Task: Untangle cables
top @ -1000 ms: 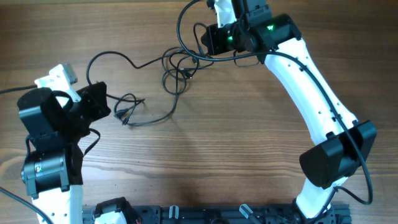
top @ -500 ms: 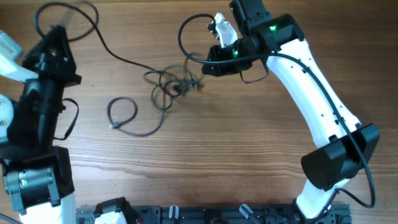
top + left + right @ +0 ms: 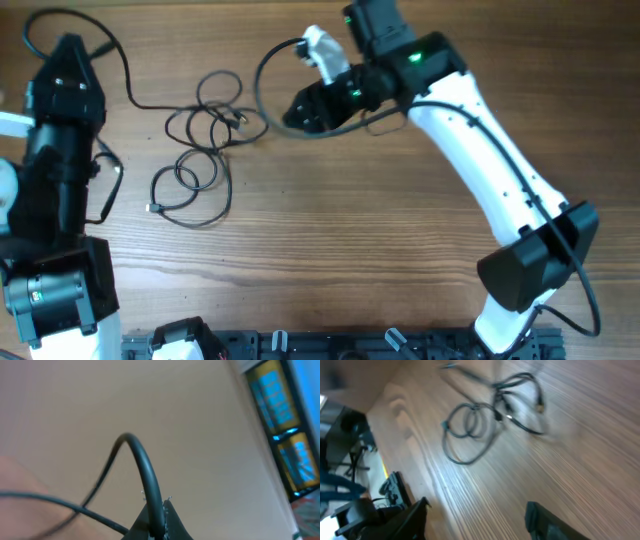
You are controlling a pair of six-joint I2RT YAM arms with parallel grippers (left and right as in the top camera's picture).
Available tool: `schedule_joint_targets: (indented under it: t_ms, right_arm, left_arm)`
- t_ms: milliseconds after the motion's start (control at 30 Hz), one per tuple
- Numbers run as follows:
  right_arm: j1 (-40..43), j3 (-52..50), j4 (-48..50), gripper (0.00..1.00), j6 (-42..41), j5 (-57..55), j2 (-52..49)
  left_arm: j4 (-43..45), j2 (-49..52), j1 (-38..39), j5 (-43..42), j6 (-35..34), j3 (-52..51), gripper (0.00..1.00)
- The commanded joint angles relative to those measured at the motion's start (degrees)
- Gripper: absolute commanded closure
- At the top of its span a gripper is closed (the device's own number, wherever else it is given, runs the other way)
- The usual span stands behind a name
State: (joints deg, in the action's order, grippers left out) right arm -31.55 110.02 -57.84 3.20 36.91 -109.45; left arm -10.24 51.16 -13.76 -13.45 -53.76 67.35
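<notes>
The cables (image 3: 205,135) lie as thin black cords in a loose tangle of loops at the upper left of the table, with one plug end (image 3: 153,208) lower down. One strand (image 3: 135,95) runs from the tangle up to my left gripper (image 3: 68,45), which is lifted at the far left. In the left wrist view this gripper (image 3: 156,522) is shut on that cable (image 3: 142,467), which arches up out of the jaws. My right gripper (image 3: 295,112) stands open just right of the tangle. In the right wrist view its fingers (image 3: 415,517) hold nothing, and the cables (image 3: 490,410) lie ahead.
The right arm's own thick black wire (image 3: 262,75) loops beside the right gripper, close to the tangle. A black rail (image 3: 330,345) runs along the table's front edge. Bare wood table (image 3: 350,230) spans the middle and the right.
The right gripper opened, let go of the cable and moved left. The left arm swung up and left with its strand, and the tangle slid left across the table.
</notes>
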Motion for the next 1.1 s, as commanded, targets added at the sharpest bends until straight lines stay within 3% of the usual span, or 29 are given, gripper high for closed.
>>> schedule_joint_targets:
  t_ms: [0, 200, 367, 700, 867, 1067]
  right_arm:
    - [-3.28, 0.11, 3.58, 0.39, -0.37, 2.23, -3.13]
    - [-6.54, 0.11, 18.05, 0.41, -0.76, 1.68, -11.04]
    - [-6.75, 0.11, 31.89, 0.42, -8.41, 1.16, -18.67]
    - [-8.33, 0.11, 45.88, 0.43, -9.27, 1.73, -25.16]
    - [-8.37, 0.11, 52.89, 0.43, -9.40, -1.36, -25.18]
    - [-8.35, 0.11, 52.65, 0.44, -15.98, -4.59, -26.23]
  left_arm:
    - [-0.17, -0.15, 0.00, 1.55, -2.27, 0.83, 0.96]
    - [-0.48, -0.39, 0.00, 0.22, -2.95, 0.92, 0.96]
    - [-5.20, -0.81, 0.00, 0.22, -2.86, 0.92, 0.96]
    - [-10.60, -0.81, 0.00, -0.50, -2.60, 0.92, 0.96]
    - [-19.23, -0.76, 0.04, -6.49, -2.19, 0.92, 0.96]
    - [-19.15, -1.81, 0.04, -18.23, -2.19, 0.92, 0.96]
